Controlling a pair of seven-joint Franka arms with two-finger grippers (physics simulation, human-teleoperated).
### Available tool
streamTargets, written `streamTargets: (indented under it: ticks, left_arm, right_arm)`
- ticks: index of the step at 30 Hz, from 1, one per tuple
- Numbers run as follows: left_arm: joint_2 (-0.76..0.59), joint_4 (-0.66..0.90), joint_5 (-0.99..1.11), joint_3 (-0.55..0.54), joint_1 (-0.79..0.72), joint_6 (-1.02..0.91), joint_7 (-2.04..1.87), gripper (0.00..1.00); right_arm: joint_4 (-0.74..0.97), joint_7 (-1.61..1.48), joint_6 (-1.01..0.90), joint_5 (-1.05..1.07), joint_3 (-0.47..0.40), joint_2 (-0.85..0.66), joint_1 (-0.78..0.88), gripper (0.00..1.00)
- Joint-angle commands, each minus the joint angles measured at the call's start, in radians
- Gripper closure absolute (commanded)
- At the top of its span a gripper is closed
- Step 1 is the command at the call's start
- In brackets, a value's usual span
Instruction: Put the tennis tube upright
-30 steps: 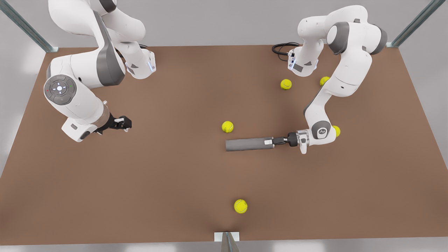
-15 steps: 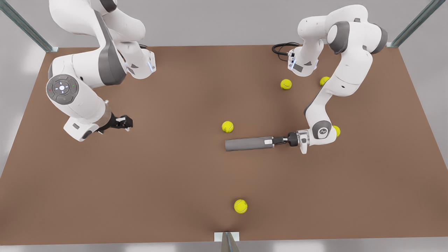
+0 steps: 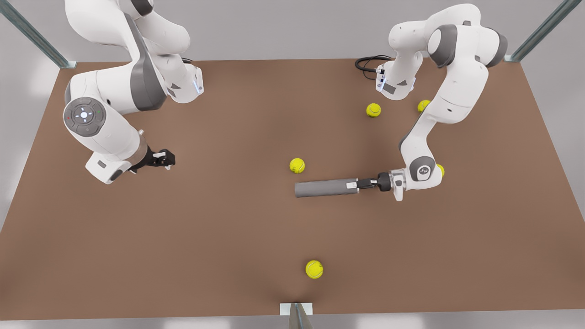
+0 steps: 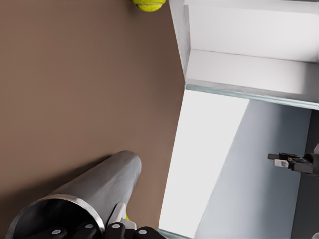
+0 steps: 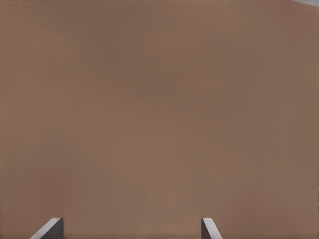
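Brown tabletop (image 3: 228,228) is shared by 2 arms. At the front view's right, the left gripper (image 3: 354,185) is clamped on the tennis tube (image 3: 320,188), laid flat there, long axis running toward the front view's left. Over bare table at that view's left, the right gripper (image 3: 167,160) is held spread.

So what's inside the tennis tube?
Cannot tell. The tennis tube lies on the table, the left claw shut on its silvery end; that rim and the fingers hide its interior. The right claw waits open.
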Motion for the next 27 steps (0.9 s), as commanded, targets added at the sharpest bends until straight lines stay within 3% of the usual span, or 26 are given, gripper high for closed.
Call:
streamTargets:
  ticks: [1,9,17,25,27]
  left_arm:
    - [-0.002,0.0,0.004,0.002,0.0,0.001,-0.002,0.79]
    - [-0.109,0.0,0.15,0.055,0.004,-0.004,-0.108,0.79]
    - [-0.183,0.032,0.394,0.224,0.006,-0.102,-0.18,0.79]
    - [-0.237,0.072,0.524,0.238,0.012,-0.102,-0.275,0.79]
    - [-0.25,0.113,0.638,0.238,0.021,-0.105,-0.336,0.79]
  right_arm:
    - [0.0,0.0,0.0,0.001,0.001,0.0,0.0,0.0]
    - [0.0,0.0,0.0,-0.001,0.001,0.001,0.0,0.0]
    - [0.005,0.0,0.002,-0.001,0.0,0.001,0.0,0.0]
    - [0.005,-0.002,0.002,-0.01,0.001,0.001,0.0,0.0]
    - [0.005,-0.002,0.002,-0.013,0.0,0.001,0.0,0.0]
